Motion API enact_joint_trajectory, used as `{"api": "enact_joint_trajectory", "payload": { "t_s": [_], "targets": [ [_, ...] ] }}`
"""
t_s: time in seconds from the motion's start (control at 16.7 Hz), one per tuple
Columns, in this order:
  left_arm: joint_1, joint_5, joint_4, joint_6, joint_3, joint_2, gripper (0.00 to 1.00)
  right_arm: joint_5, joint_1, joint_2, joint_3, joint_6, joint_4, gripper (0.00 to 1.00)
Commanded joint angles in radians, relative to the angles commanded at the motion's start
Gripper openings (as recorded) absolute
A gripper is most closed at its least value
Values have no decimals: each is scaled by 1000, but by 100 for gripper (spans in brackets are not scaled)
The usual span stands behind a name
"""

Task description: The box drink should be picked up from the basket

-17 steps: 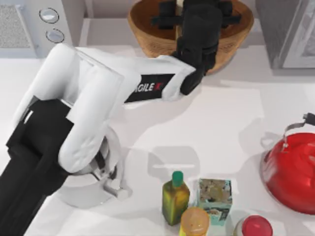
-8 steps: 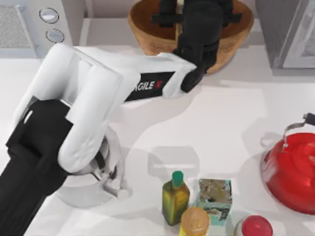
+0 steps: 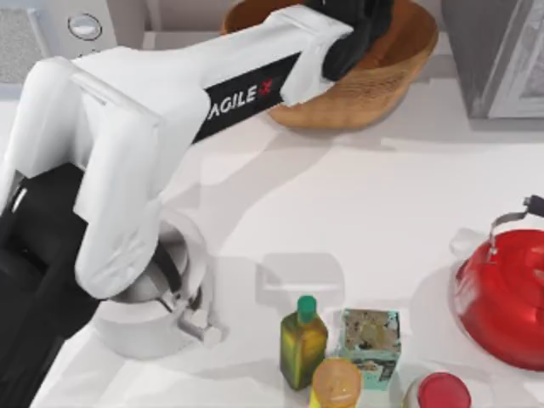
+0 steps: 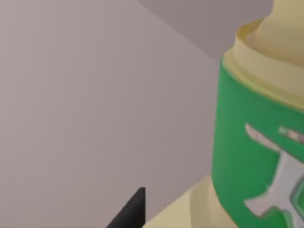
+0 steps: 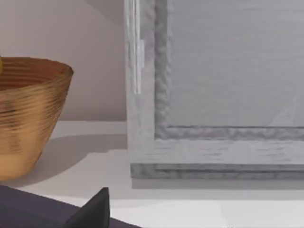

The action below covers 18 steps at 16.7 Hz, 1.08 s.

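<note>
over the large round woven wicker basket (image 3: 378, 81), at the top view's far edge, my left gripper (image 3: 361, 17) hangs; i cannot tell if its fingers are wide or narrow. the wrist view shows a pale yellow thing with a green band (image 4: 259, 156) very close, perhaps the box drink, so i judge it is held or nearly. a weak grip could let it fall back, or it could catch the rim. my right arm is parked near the grey cabinet (image 5: 213, 95).

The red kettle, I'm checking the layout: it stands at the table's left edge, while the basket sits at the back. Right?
Not quite. The top view shows the red kettle at the table's right edge, not the left. The basket does sit at the back, with the left arm reaching over it.
</note>
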Motion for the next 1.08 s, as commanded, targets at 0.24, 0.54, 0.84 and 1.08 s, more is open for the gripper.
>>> {"api": "enact_joint_trajectory", "payload": {
  "t_s": [0.24,0.54,0.84,1.08],
  "targets": [
    [-1,1,-133,0,88,-40,0,0,0,0,0,0,0,100],
    [1,1,-150,2,99,-43,0,0,0,0,0,0,0,100],
    [-3,59,-159,1,-1,-146,0,0,0,0,0,0,0,100],
    [17,181,-161,-10,-265,-414,0,0,0,0,0,0,0,100]
  ]
}}
